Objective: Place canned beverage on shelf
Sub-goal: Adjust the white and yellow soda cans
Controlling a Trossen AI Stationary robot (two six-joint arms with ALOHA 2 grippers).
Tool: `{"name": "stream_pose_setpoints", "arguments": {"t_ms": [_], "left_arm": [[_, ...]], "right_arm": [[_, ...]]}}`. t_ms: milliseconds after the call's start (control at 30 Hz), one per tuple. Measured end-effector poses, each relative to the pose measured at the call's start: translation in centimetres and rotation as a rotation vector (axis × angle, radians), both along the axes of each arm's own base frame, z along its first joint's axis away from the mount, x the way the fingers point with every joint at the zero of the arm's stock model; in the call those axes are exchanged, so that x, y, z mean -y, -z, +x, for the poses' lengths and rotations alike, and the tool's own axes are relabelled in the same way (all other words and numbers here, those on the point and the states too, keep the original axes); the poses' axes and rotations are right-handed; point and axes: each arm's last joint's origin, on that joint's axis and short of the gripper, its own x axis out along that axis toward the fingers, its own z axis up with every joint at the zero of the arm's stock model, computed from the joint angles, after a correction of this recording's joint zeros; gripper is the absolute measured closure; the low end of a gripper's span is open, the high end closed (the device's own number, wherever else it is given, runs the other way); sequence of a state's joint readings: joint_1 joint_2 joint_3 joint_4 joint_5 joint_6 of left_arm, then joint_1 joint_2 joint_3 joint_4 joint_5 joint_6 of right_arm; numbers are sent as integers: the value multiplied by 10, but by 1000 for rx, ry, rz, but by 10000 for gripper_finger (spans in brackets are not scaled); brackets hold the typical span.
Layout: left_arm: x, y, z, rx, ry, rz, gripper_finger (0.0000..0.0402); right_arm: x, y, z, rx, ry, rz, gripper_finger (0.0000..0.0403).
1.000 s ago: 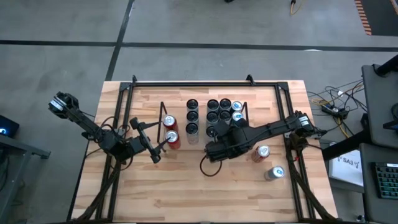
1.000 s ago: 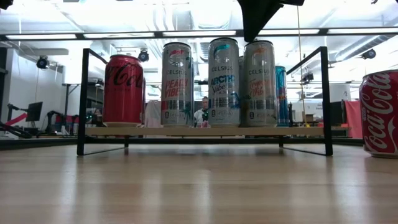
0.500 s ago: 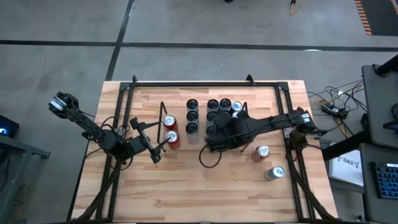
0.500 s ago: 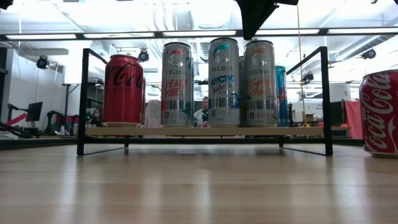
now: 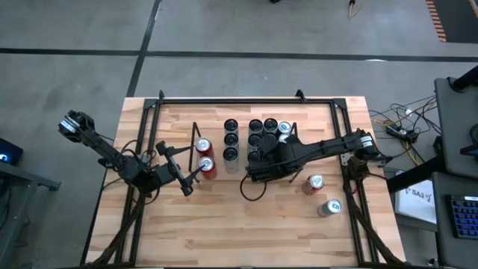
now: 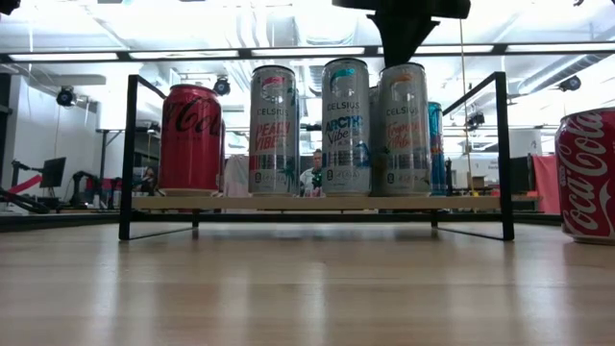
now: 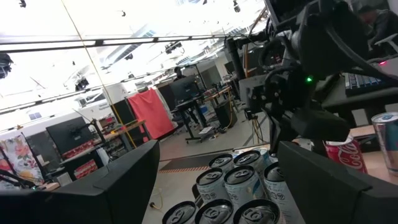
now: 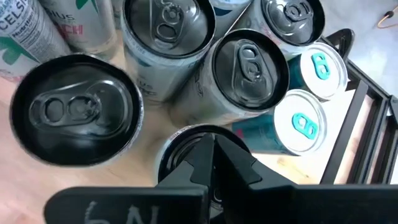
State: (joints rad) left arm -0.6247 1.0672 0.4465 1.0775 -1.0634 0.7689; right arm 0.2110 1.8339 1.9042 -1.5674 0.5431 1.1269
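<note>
Your left gripper (image 5: 196, 173) sits at the left end of the shelf (image 5: 196, 134), its fingers spread apart around nothing, just beside the two red cola cans (image 5: 204, 155) that stand one behind the other at that end. In the low view you see the front red can (image 6: 190, 138) upright on the shelf's light wood base, next to the left wire end frame. Moving right, a column of tall slim cans with dark tops (image 5: 232, 140) stands on the shelf, and beyond it a tighter cluster of slim cans (image 5: 263, 131), with light-topped teal ones at the far right end by the right wire frame. Your right gripper (image 8: 214, 163) is over this cluster, fingers pressed together and holding nothing, with the tips directly above the top of a slim silver can (image 8: 177, 149) in the front row; you cannot tell from any view whether the tips touch the lid. The low view shows that can (image 6: 405, 130) upright on the shelf, touching its neighbour, with the dark gripper just over it. Off the shelf to the right, two more cans rest on the table (image 5: 224, 224): a red one (image 5: 314, 183) near the right arm and a silver one (image 5: 329, 207) nearer the table's front edge.
</note>
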Motion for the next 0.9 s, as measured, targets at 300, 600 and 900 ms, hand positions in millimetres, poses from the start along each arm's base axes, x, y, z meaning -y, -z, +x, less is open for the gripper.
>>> {"name": "stream_pose_setpoints", "arguments": {"t_ms": [300, 600, 900], "left_arm": [[0, 0, 0, 0, 0, 0, 91], [0, 0, 0, 0, 0, 0, 91], [0, 0, 0, 0, 1, 0, 91]], "right_arm": [[-11, -4, -3, 31, -10, 28, 394], [-10, -7, -4, 34, -26, -3, 394], [-10, -34, -17, 62, -99, 111, 394]]}}
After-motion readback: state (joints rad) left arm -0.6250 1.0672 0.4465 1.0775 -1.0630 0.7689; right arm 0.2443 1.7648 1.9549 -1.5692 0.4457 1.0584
